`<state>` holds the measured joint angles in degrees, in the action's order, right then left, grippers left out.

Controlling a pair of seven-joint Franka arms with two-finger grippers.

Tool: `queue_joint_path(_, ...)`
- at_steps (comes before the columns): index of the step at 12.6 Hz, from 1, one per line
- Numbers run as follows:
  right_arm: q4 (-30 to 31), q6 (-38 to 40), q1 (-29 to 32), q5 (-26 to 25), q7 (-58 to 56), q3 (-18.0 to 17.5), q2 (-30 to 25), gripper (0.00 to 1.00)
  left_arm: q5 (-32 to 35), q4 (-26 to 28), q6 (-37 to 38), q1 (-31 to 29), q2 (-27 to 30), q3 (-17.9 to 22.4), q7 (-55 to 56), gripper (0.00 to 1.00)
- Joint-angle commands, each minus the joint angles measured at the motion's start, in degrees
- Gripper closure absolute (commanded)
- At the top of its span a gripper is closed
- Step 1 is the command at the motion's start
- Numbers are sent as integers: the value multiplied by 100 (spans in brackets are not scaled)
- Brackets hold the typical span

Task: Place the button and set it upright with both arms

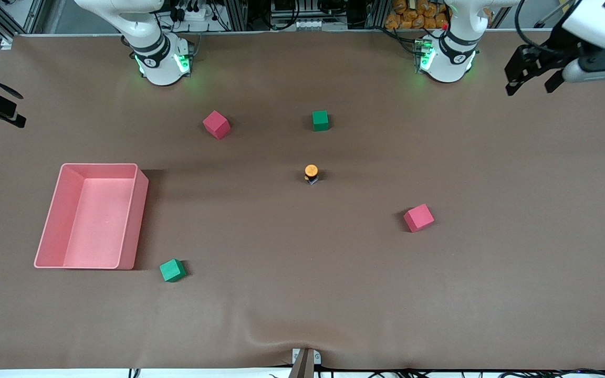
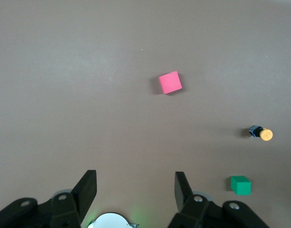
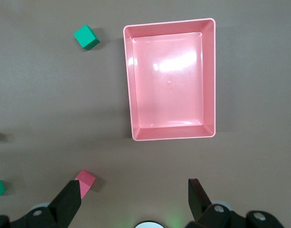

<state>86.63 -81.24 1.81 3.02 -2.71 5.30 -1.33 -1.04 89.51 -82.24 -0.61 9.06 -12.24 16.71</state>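
Orange-capped button [image 1: 311, 174] stands upright mid-table.

Brown mat-covered table [image 1: 302, 294] fills the view; metal frame rails [image 1: 239, 13], cables at 12 o'clock; white floor strip [image 1: 45, 373] at 6 o'clock.

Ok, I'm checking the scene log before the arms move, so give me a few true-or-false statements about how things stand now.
1. The button stands on the bare table, orange cap up. True.
2. The button lies in the pink bin. False: the bin holds nothing; the button sits on the table, toward the left arm's end from it.
3. The left tool is open and holds nothing. True.
4. The right tool is shut on a red cube. False: it is open, up over the table by the bin.
5. There are two green cubes, one farther from the front camera than the button, one nearer. True.
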Motion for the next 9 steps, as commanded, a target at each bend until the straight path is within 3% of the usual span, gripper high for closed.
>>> queue_joint_path(1,-111,90,38,24,-19,-11,36,0,-19,-65,-125,131,-220,283,-132,26)
queue_joint_path(6,-111,82,47,24,-19,-11,36,0,-28,-390,-310,351,-738,345,-71,26)
queue_joint_path(9,-111,82,39,15,-19,-11,36,0,-45,-470,-301,325,-765,424,-62,26)
